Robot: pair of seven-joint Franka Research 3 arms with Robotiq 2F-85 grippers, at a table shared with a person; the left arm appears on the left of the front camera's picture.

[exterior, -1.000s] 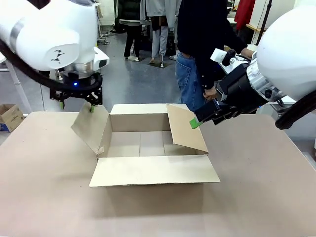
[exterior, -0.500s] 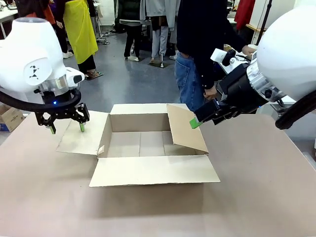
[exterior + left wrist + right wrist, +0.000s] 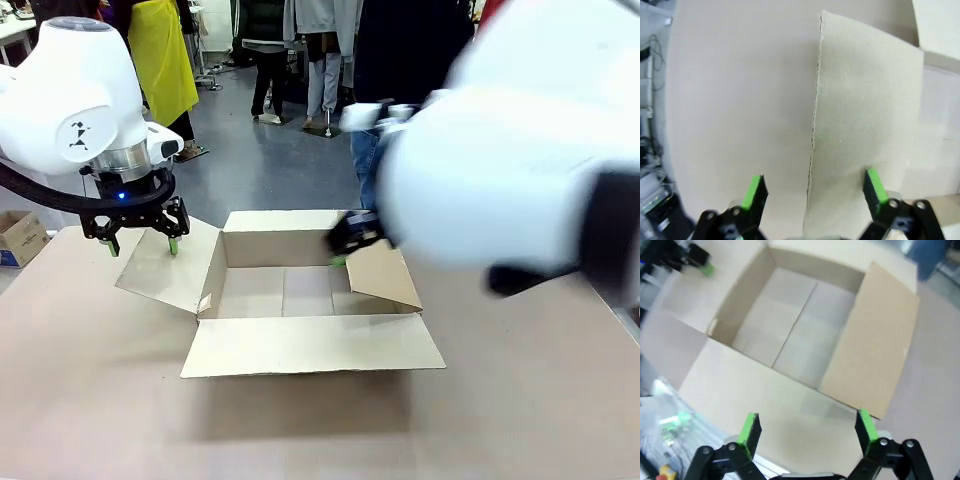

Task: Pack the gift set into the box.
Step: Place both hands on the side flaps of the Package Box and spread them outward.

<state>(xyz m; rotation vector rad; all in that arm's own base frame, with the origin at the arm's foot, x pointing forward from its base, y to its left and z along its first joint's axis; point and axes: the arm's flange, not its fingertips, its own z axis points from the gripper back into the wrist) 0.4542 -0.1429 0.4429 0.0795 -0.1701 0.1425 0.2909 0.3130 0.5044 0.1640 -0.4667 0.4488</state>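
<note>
The box [image 3: 310, 345] stands open and empty at the table's middle, three flaps spread and the right one leaning inward over the opening. My left gripper [image 3: 141, 243] hangs open over the outer edge of the left flap [image 3: 165, 270]. In the left wrist view that flap's edge [image 3: 865, 115] runs between the green pads [image 3: 752, 192] without touching them. My right gripper [image 3: 340, 255], blurred by motion, is at the right flap [image 3: 385, 275]. From above, my right gripper [image 3: 807, 429] is open and looks into the box [image 3: 790, 325]. The gift set is out of view.
A person in dark top and jeans [image 3: 400, 60] stands behind the box at the table's far side. A small printed carton [image 3: 20, 235] sits on the floor at the left. My right arm's white bulk [image 3: 520, 170] looms over the table's right half.
The left flap went from raised to folded outward, and my left gripper moved left with it. My right arm has swung left from beside the right flap toward the box opening.
</note>
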